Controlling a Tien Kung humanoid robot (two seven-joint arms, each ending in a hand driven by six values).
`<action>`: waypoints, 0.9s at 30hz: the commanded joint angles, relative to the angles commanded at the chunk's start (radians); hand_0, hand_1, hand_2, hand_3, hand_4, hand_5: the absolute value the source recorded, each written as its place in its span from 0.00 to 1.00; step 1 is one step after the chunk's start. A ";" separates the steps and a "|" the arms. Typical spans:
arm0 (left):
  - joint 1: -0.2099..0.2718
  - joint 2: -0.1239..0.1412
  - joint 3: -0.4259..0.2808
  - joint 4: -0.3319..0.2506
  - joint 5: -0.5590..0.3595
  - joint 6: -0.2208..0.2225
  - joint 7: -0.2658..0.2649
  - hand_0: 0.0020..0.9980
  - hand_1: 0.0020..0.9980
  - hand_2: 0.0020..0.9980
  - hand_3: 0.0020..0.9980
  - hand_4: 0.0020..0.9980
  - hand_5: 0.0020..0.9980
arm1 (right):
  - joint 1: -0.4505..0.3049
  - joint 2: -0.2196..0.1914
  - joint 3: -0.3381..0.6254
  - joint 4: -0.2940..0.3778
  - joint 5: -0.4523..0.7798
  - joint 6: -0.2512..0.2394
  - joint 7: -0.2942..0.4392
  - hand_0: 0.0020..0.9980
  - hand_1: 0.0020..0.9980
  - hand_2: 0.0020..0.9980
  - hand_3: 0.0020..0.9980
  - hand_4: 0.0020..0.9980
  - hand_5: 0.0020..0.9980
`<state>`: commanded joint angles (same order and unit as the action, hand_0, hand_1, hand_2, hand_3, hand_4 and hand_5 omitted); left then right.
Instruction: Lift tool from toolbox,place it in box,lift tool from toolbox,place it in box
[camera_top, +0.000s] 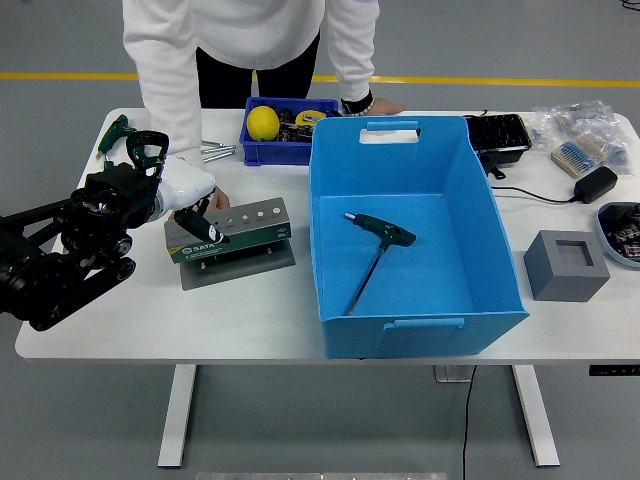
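Left hand, fingers clamped on a green tool, is seen near the tabletop's left edge; the blue box lies rightward, beyond the toolbox.

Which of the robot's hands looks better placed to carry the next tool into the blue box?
Left: the left robot hand is at the tool holder, apparently gripping a green-handled tool. No right hand is visible.

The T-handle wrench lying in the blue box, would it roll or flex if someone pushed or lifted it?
The T-handle wrench probably would not roll far: its green cross handle sticks out sideways from the shaft. The thin straight metal shaft looks stiff, so it should lift without bending. On the smooth floor of the blue box it would likely slide or pivot when pushed.
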<state>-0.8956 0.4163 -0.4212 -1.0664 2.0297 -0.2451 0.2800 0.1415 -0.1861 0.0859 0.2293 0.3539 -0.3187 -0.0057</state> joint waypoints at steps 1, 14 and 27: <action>0.000 0.000 0.000 0.000 0.000 0.004 -0.002 0.75 0.31 0.29 0.30 0.96 0.77 | 0.000 0.000 0.001 0.000 -0.001 0.000 0.000 0.70 0.67 0.72 0.55 0.79 0.69; 0.005 0.000 0.007 0.012 0.010 0.066 -0.044 0.37 0.18 0.19 0.20 0.94 0.69 | -0.003 0.001 0.002 0.000 -0.001 0.000 0.000 0.70 0.67 0.72 0.55 0.79 0.69; 0.007 0.000 0.007 0.043 0.024 0.162 -0.098 0.21 0.09 0.12 0.11 0.92 0.40 | 0.001 0.001 -0.003 0.000 0.006 0.000 0.001 0.70 0.67 0.72 0.55 0.79 0.69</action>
<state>-0.8890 0.4166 -0.4141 -1.0233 2.0535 -0.0829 0.1820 0.1422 -0.1853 0.0834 0.2290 0.3598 -0.3185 -0.0046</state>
